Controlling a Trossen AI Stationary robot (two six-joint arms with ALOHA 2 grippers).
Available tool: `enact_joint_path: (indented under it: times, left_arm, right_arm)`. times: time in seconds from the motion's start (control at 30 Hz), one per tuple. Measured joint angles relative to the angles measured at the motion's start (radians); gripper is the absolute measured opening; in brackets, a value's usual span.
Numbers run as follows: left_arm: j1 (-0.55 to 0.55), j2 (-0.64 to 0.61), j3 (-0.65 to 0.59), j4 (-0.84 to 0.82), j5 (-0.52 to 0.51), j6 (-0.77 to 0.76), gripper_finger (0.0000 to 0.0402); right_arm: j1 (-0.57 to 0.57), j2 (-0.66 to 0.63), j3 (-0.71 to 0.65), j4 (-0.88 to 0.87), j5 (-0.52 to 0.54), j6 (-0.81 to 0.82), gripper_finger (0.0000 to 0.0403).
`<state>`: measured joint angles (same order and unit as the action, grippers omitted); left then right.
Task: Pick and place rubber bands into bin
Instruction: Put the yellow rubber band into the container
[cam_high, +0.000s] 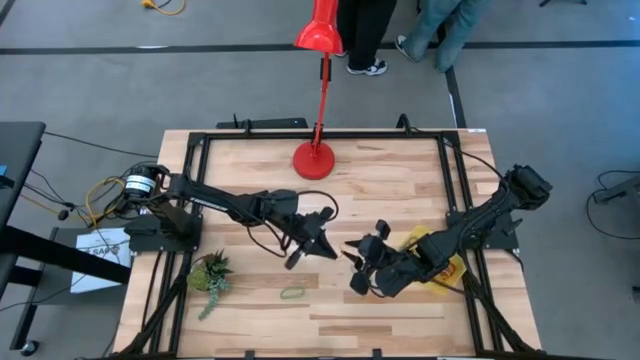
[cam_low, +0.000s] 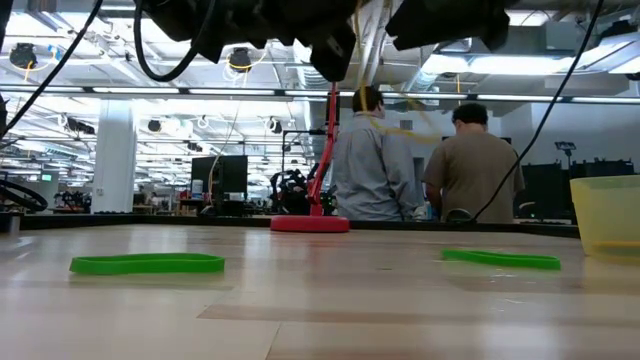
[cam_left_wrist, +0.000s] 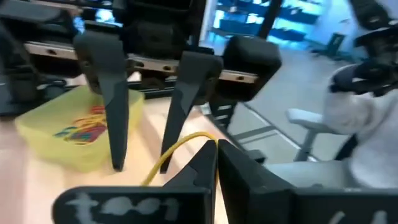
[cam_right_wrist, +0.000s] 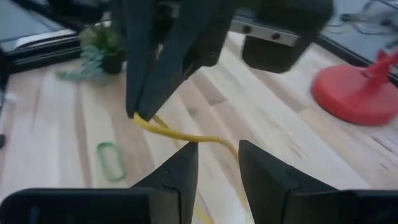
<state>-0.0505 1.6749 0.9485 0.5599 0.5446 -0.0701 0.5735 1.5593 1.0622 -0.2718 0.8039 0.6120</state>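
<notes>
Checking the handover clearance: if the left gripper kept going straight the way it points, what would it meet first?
Most likely the right gripper, facing it close by with fingers apart; a thin yellow rubber band runs from the shut left gripper toward it. Depth unclear.

Hardly any readable text, labels, brands or numbers appear anywhere; a white sheet (cam_high: 100, 250) left of the table carries partly legible print.

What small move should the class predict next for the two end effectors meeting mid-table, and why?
Probably the right end effector closes. The left end effector pinches a yellow rubber band, whose free loop runs between the right one's open fingers. The bin lies on the right arm's side, so this looks like a handover.
</notes>
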Motion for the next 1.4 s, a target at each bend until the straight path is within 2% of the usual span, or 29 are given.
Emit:
enact_joint_path:
  times: [0.13,0.33,0.43,0.73,1.17,1.4]
  left_arm:
    - [0.001,0.0,0.0,0.023,0.047,-0.028,0.0]
    - [0.001,0.0,0.001,0.025,0.094,-0.067,0.0]
    - [0.001,0.001,0.001,0.009,0.097,-0.072,0.0]
    - [0.007,0.001,0.001,-0.06,0.046,-0.072,0.0]
    - [0.011,0.001,0.001,-0.078,0.05,-0.072,0.0]
    - [0.011,0.001,0.001,-0.064,0.061,-0.077,0.0]
  right_arm:
    - [-0.002,0.035,0.0,0.077,-0.034,-0.101,0.0108]
    - [-0.014,0.114,0.0,0.257,-0.156,-0.372,0.0108]
    - [-0.026,0.133,-0.001,0.291,-0.157,-0.425,0.0108]
    - [-0.032,0.083,0.0,0.286,-0.15,-0.327,0.0108]
    - [-0.015,0.075,0.0,0.276,-0.147,-0.321,0.0107]
    - [-0.02,0.077,0.0,0.272,-0.153,-0.316,0.007]
